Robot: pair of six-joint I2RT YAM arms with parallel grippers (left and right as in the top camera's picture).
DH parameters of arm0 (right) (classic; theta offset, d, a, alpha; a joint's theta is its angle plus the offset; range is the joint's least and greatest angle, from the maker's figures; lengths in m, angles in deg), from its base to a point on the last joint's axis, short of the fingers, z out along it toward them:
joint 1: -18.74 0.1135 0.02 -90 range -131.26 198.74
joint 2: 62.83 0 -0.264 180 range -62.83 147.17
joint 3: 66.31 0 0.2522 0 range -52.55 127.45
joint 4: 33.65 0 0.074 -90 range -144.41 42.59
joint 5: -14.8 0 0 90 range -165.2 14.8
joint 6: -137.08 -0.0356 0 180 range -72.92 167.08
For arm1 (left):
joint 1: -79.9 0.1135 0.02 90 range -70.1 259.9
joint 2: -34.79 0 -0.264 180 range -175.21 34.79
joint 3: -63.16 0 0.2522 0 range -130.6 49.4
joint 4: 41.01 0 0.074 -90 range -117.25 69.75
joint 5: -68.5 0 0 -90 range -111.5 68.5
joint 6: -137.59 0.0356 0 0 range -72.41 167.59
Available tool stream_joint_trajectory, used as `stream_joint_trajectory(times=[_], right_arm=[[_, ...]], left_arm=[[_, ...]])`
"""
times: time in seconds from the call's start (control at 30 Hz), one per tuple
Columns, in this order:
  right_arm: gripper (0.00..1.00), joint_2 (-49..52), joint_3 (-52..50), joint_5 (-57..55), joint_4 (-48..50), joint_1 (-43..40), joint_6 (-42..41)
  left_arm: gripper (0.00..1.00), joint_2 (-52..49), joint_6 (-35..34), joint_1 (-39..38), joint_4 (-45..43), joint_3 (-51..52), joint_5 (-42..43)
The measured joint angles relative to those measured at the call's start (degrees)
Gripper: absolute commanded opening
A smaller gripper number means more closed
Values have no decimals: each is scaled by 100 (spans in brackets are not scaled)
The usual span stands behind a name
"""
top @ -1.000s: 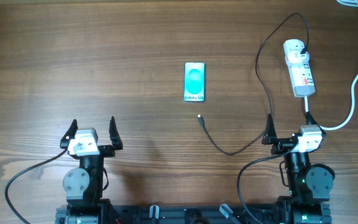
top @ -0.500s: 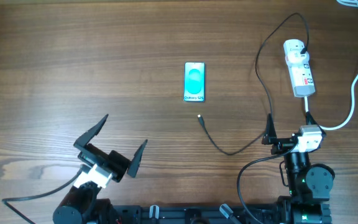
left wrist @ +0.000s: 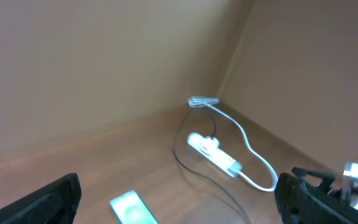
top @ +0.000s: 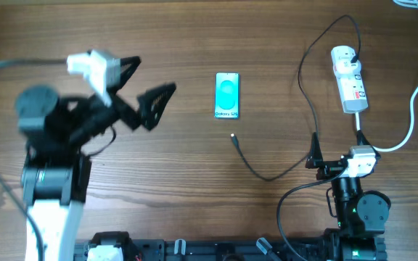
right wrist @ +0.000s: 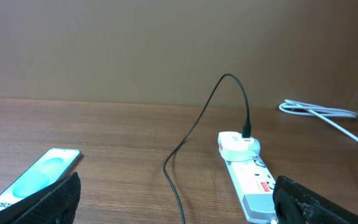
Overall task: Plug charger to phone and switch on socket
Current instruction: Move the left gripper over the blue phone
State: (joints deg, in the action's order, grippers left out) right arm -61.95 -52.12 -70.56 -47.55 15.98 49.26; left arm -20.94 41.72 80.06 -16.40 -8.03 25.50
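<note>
Black thin charger cable (top: 267, 177), plugged into the white elongated socket block (top: 349, 88), lies with its tip loose near the cyan-screened rectangular phone (top: 226, 95). The left gripper (top: 155, 75) and right gripper (top: 337, 145) gape wide, empty. Connecting and switching are not yet done.

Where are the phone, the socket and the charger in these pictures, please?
phone (top: 226, 93): overhead view, middle of its screen.
socket (top: 350, 85): overhead view, middle of its white block.
charger (top: 233, 135): overhead view, connector tip at its free end.
</note>
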Motion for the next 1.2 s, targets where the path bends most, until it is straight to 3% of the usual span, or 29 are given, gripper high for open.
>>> stream_joint_trajectory(times=[0.07,0.1,0.23,0.3,0.37,0.57,0.73,0.87,1.2], right_arm=[[100,2,0,0,2,0,0],[100,0,2,0,0,0,0],[100,0,0,0,0,0,2],[100,2,2,-2,0,0,0],[100,2,0,0,0,0,0],[100,2,2,0,0,0,0],[100,2,2,0,0,0,0],[100,2,0,0,0,0,0],[100,2,2,-2,0,0,0]], left_arm=[[100,-557,-330,-229,496,-348,-232],[100,-852,-461,-483,1145,-708,-619],[100,-2310,-734,-1663,3801,-2841,-3053],[100,-2983,-841,-1989,4476,-3779,-4009],[100,-3541,-892,-2190,4481,-4334,-4376],[100,-3792,-1084,-2608,4424,-4347,-3711],[99,-4339,-2371,-3056,4942,-4422,-4642],[100,-5051,-2903,-3056,5141,-4422,-4916],[100,-5790,-4232,-3152,4446,-4422,-5517]])
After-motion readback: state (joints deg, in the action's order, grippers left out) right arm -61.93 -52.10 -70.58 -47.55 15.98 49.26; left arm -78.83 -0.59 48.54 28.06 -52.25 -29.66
